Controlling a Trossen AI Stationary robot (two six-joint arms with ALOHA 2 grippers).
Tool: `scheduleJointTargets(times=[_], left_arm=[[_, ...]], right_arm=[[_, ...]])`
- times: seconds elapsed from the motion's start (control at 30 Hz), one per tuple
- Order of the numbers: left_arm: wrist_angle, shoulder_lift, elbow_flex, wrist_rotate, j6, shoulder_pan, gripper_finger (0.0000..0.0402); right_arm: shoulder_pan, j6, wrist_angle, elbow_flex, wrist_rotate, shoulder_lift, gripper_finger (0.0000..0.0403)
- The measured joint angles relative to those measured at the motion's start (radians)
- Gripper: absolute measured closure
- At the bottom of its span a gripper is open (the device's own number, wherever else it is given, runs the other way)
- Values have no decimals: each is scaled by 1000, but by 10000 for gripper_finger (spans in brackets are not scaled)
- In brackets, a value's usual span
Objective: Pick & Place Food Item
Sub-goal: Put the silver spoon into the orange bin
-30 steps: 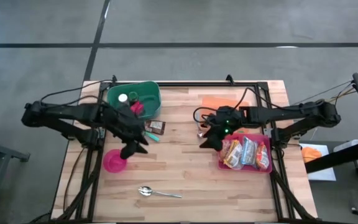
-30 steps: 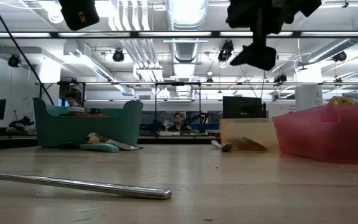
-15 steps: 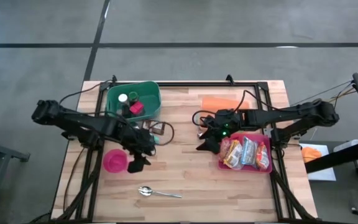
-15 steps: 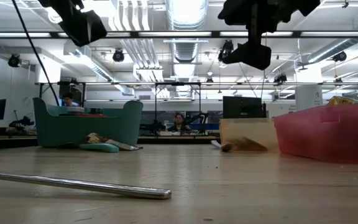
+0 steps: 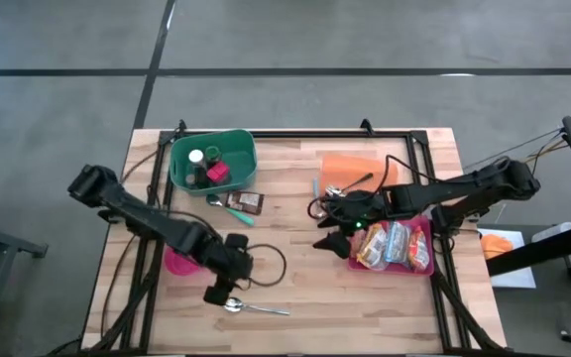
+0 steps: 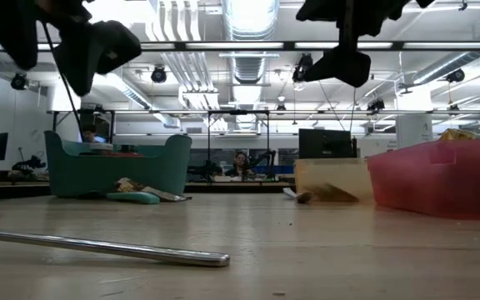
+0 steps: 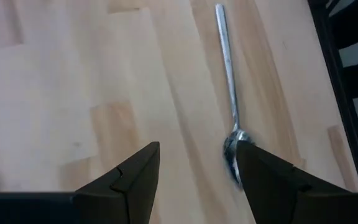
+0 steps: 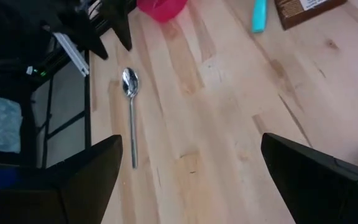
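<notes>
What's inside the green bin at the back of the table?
The green bin holds a white-capped item, a dark item and a pink-red one. Anything beneath them is hidden.

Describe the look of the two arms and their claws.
Both arms are dark, slim and jointed, with thin black cables looping off them. The left claw ends in two black wedge-shaped fingers. The right claw is equally black, with a small green light glowing at its wrist.

a metal spoon handle [image 6: 107,247] lies across the wooden table [image 6: 323,250] up front. farther back sit a teal bin [image 6: 115,171] and a pink tray [image 6: 444,177], with both dark grippers hanging overhead, left [image 6: 90,54] and right [image 6: 344,62].
</notes>
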Motion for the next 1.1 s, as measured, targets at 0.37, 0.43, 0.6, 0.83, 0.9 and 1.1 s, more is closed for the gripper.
scheduleJointTargets(times=[0.37,0.43,0.6,0.83,0.9,1.1], left_arm=[[159,174,0,4,-149,-104,188],[196,193,0,-5,-164,-127,192],[211,229,10,-45,-197,-167,221],[227,262,11,-61,-196,-197,269],[238,268,11,-81,-197,-199,271],[238,268,10,-123,-197,-200,240]], right_arm=[[130,13,-5,56,62,0,22],[151,13,-6,64,62,0,23],[200,-1,-14,67,103,0,23],[245,61,-58,67,197,0,23],[253,83,-58,67,221,0,23],[271,138,-49,67,295,0,23]])
